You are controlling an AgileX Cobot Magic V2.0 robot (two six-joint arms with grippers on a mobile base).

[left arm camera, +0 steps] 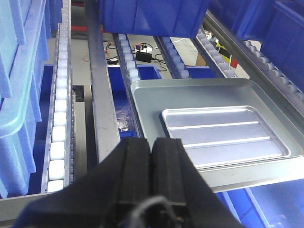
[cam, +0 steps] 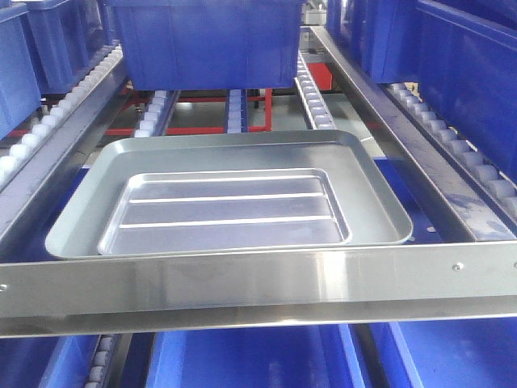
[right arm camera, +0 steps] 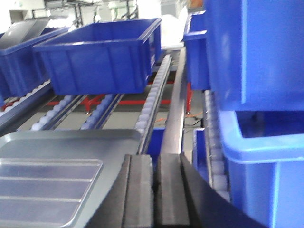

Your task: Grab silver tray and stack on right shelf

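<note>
The silver tray [cam: 226,212], small with two raised ridges on its floor, lies inside a larger silver tray [cam: 380,202] with a wide plain rim. Both rest on the middle shelf, behind its shiny front bar [cam: 258,279]. My left gripper [left arm camera: 152,145] is shut and empty, just off the front left corner of the larger tray [left arm camera: 190,92], with the silver tray [left arm camera: 223,135] to its right. My right gripper [right arm camera: 155,161] is shut and empty, by the right edge of the larger tray [right arm camera: 71,142]; the silver tray [right arm camera: 42,190] is to its left. Neither gripper shows in the front view.
A blue bin [cam: 206,40] sits on the roller rails behind the trays. More blue bins [right arm camera: 256,95] crowd the lane to the right and the lane to the left [left arm camera: 19,85]. White roller rails [cam: 311,97] and steel dividers [left arm camera: 102,95] run along the lanes.
</note>
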